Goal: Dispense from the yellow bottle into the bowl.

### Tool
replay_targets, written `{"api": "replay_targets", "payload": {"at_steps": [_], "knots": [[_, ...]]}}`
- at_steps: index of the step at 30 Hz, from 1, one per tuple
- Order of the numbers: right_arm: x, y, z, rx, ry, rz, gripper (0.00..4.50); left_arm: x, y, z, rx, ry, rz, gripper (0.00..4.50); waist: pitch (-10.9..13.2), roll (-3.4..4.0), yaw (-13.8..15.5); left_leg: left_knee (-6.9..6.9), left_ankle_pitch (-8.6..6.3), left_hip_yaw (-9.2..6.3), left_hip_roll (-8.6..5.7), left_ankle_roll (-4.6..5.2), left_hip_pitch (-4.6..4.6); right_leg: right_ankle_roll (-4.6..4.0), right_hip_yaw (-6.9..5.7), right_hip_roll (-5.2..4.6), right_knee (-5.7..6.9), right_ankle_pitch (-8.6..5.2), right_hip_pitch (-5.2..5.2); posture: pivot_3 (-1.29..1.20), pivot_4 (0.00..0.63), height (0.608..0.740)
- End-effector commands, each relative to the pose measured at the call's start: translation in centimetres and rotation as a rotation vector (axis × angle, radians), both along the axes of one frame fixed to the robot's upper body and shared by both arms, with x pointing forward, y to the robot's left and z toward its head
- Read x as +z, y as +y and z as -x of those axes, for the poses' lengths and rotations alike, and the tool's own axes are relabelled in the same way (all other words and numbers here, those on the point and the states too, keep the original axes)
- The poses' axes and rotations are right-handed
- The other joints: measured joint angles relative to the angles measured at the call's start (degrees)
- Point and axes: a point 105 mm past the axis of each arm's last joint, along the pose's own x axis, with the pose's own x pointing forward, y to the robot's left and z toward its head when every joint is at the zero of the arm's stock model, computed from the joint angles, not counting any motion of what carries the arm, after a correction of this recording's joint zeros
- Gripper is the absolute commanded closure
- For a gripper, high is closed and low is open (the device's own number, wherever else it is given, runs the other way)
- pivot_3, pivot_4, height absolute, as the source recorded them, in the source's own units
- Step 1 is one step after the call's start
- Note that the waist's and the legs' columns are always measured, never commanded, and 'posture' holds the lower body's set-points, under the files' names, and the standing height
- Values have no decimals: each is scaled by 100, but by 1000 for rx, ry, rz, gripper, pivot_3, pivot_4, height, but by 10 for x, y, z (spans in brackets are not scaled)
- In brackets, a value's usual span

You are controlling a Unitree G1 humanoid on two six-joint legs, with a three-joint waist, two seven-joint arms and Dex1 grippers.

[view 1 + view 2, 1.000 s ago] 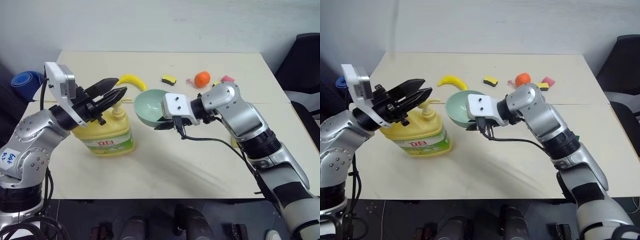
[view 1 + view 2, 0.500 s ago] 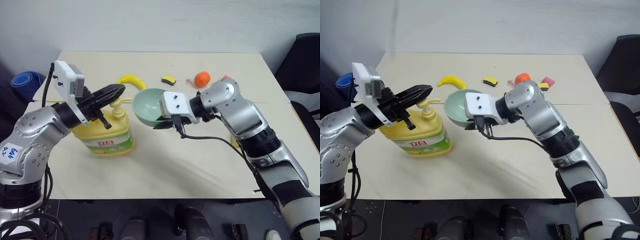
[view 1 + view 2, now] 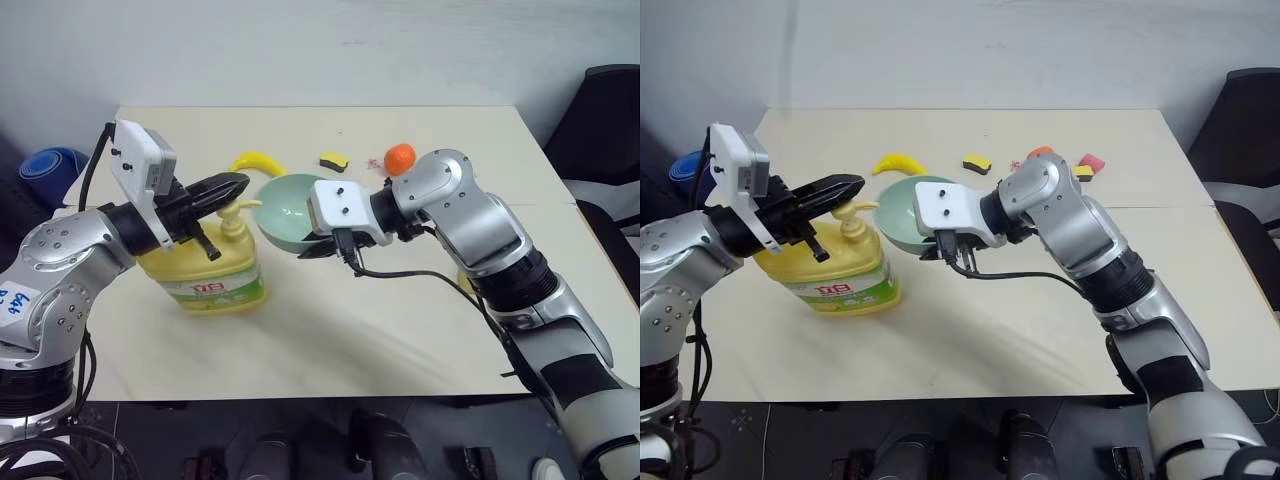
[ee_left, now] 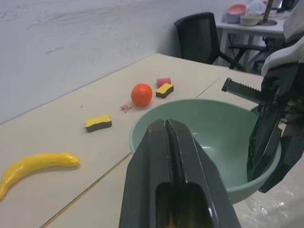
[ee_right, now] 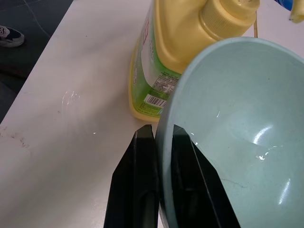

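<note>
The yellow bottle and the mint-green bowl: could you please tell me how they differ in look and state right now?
The yellow bottle is a tall jug with a pump top and green label; the bowl is round, plain and open.

The bottle stands upright on the table; the bowl is held tilted beside it, its rim pinched by the right gripper.

The left gripper, shut, sits over the bottle's pump, not gripping it.

Both are pale and smooth.

The two head views look forward and down from above the arms over the table (image 3: 400, 330), a little offset sideways from each other, sharing almost the whole scene; the left wrist view looks nearly level along its closed fingers (image 4: 178, 156), close to the bowl (image 4: 209, 118); the right wrist view looks steeply down, very near the same bowl and the yellow bottle (image 5: 175, 47).
</note>
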Motion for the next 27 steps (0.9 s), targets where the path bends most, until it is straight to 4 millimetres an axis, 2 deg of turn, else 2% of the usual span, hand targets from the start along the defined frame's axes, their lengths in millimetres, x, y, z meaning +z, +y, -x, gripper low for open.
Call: {"api": "replay_targets", "payload": {"at_steps": [1, 8, 11, 14, 17, 19, 22, 24, 27], "knots": [[14, 8, 5, 35, -51, -22, 4500, -58, 8, -6, 59, 246, -63, 4444, -2, 3, -1, 0, 0, 0, 0, 0, 2, 0, 0, 0, 1, 0, 1, 0, 150, 740], [13, 9, 6, 38, -46, -27, 4500, -82, 13, -4, 84, 333, -42, 4444, -26, 41, -3, -1, -1, 3, 0, -1, 13, -2, 4, -1, 6, -1, 7, 0, 150, 740], [12, 9, 7, 39, -39, -30, 4500, -83, 12, -5, 82, 312, -35, 4444, -54, 67, -4, -2, -1, 5, 0, -2, 17, -3, 5, -1, 7, -2, 10, 0, 150, 740], [15, 6, 6, 19, -33, -70, 4500, -51, 11, -5, 48, 201, 71, 4444, -63, 78, 2, -4, -1, 5, 0, -2, 18, -3, 5, -2, 7, -2, 10, 0, 150, 740], [15, -10, -2, -24, -41, -108, 4500, -12, 11, 6, -47, 30, 139, 4444, -63, 72, 2, -3, -1, 4, 1, -2, 10, -3, 3, -2, 7, -2, 3, 0, 150, 740], [3, -30, -8, -56, -33, -97, 4500, 12, 18, 19, -111, -81, 177, 4444, -48, 48, 20, -4, -1, 2, 0, -2, -3, -3, 1, -2, 2, -2, -5, 0, 150, 740], [-26, -57, -19, -116, -1, -78, 4500, 24, 29, 35, -161, -171, 131, 4444, -19, -2, 16, -3, -1, -8, 0, -1, -24, -3, -9, -1, -13, -2, -12, 0, 150, 740], [-50, -70, -26, -159, 29, -80, 4500, 20, 28, 44, -209, -171, 57, 4444, -14, -12, 7, -3, -1, -5, -1, 0, -26, -2, -11, 0, -20, -2, -12, 0, 150, 740], [-84, -80, -33, -191, 57, -66, 4500, -3, 21, 59, -279, -94, -26, 4444, -9, -6, -22, -6, -2, 5, -1, 1, -22, -1, -7, 0, -25, -1, -9, 0, 150, 740]]}}
